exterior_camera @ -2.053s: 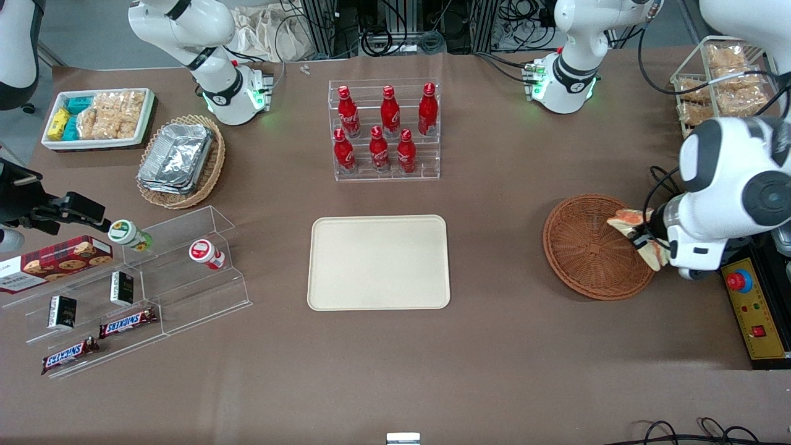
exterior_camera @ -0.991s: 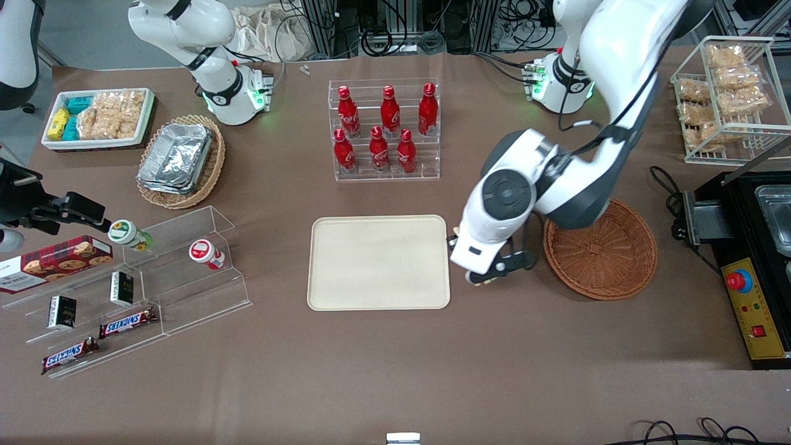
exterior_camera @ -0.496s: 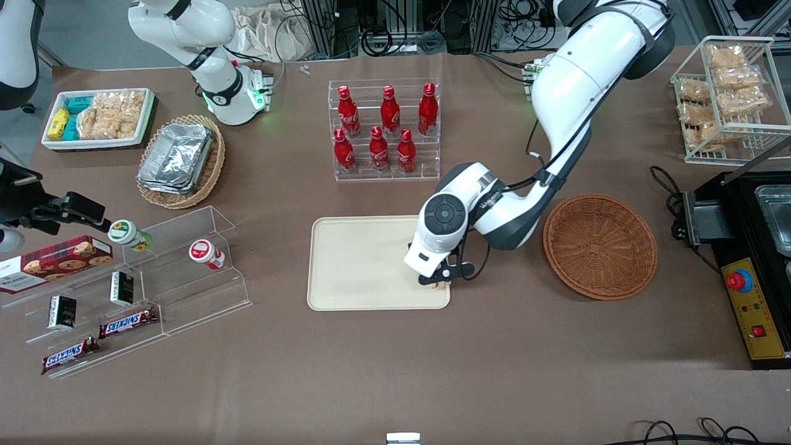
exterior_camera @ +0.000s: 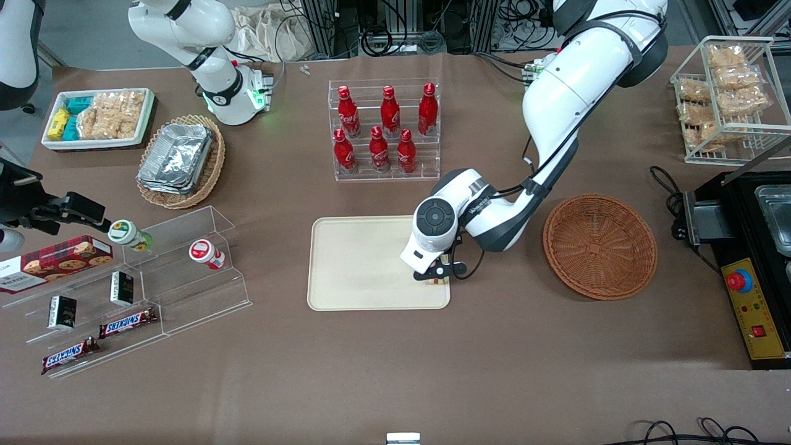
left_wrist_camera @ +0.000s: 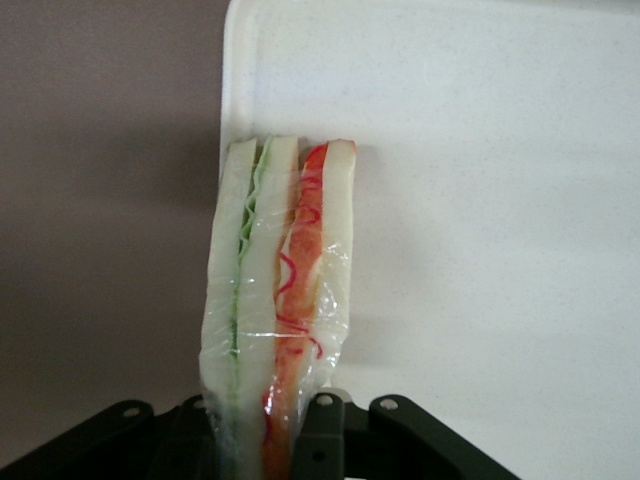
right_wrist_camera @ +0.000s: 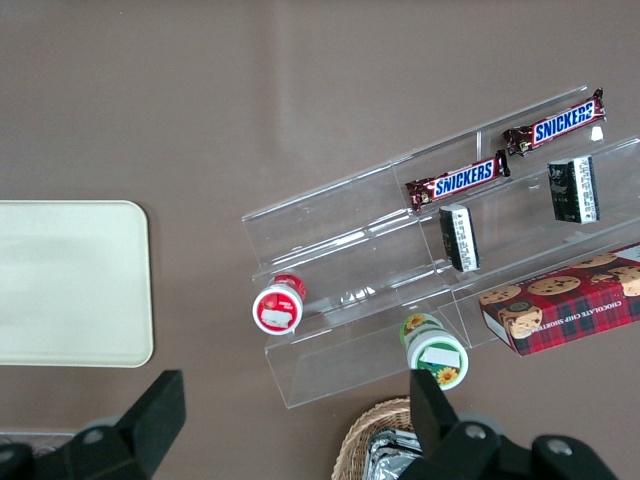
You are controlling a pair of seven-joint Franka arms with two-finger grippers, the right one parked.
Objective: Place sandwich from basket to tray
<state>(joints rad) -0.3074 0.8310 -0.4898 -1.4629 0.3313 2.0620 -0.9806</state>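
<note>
My left gripper [exterior_camera: 437, 279] [left_wrist_camera: 268, 440] is shut on the clear-wrapped sandwich [left_wrist_camera: 278, 300], a pale wedge with green and red filling lines. It holds the sandwich low over the cream tray [exterior_camera: 364, 259] [left_wrist_camera: 480, 200], near the tray's corner that is closest to the front camera and toward the basket. In the front view the arm's wrist hides nearly all of the sandwich. The reddish-brown woven basket [exterior_camera: 599, 246] sits beside the tray, toward the working arm's end, with nothing in it.
A clear rack of red cola bottles [exterior_camera: 384, 131] stands farther from the camera than the tray. A tan basket with foil containers [exterior_camera: 180, 159], a white snack bin [exterior_camera: 99, 117] and a clear stepped shelf [exterior_camera: 142, 284] lie toward the parked arm's end. A wire snack rack [exterior_camera: 724, 93] is near the working arm's end.
The left arm carried the sandwich out of the basket and across to the tray. In the last half second it shifted slightly farther over the tray.
</note>
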